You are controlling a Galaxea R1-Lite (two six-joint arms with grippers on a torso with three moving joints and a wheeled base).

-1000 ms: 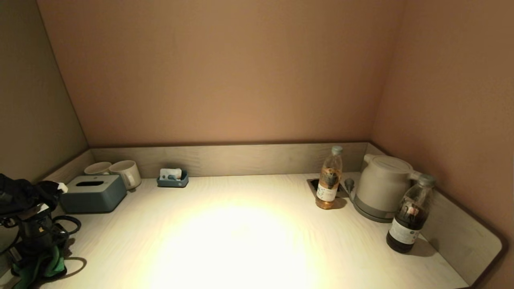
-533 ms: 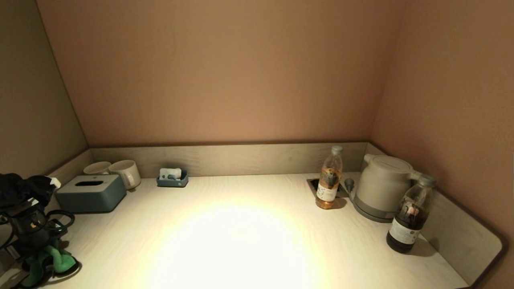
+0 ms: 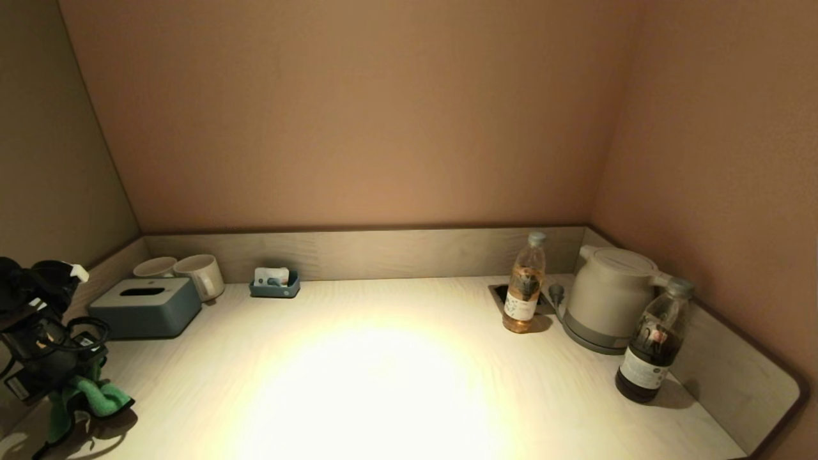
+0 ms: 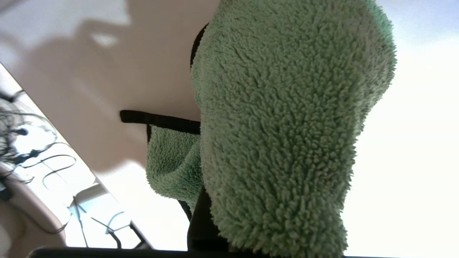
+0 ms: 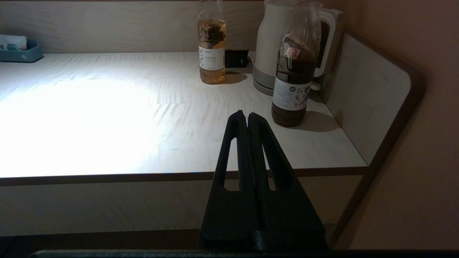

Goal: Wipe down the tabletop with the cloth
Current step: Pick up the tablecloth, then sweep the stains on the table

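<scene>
A fluffy green cloth (image 3: 86,399) hangs from my left gripper (image 3: 70,390) at the near left corner of the pale wooden tabletop (image 3: 383,370). In the left wrist view the cloth (image 4: 283,125) fills most of the frame and hides the fingers; the gripper is shut on it, just above the tabletop. My right gripper (image 5: 247,116) is shut and empty, parked in front of the table's near edge at the right, out of the head view.
A blue tissue box (image 3: 144,308), two cups (image 3: 199,275) and a small blue tray (image 3: 275,283) stand at the back left. A tea bottle (image 3: 524,284), a white kettle (image 3: 607,297) and a dark bottle (image 3: 652,342) stand at the right. Raised side panels border the table.
My left arm has lifted slightly; the cloth has swung out to the right beneath it. The right arm has not moved.
</scene>
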